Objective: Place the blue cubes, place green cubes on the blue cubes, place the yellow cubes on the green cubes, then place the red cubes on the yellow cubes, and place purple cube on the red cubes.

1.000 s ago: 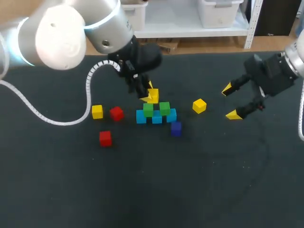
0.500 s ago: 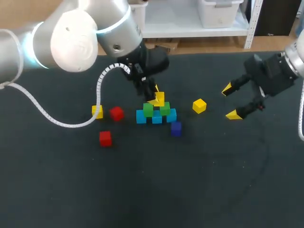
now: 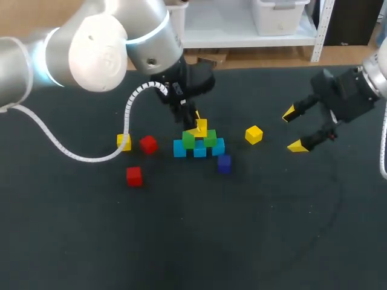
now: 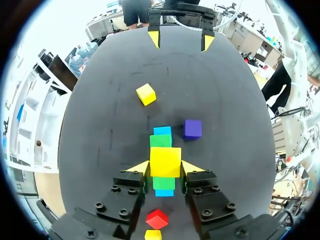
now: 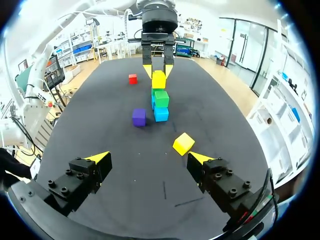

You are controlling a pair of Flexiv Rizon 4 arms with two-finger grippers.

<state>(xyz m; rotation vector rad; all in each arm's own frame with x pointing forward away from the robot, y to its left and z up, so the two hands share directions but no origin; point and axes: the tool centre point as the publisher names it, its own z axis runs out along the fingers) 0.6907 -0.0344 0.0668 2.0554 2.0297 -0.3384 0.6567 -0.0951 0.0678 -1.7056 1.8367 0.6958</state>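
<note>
Left end effector (image 4: 166,169) clamps the yellow cube (image 4: 165,160) by opposite flat faces over the green cubes (image 3: 209,139); judged light, rigid, smooth; right end effector (image 3: 292,129) stands open at 3 o'clock of them.

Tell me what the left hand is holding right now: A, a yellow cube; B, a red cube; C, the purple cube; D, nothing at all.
A: the left hand has a finger pressed on each side of a yellow cube, held over the green cubes.
</note>
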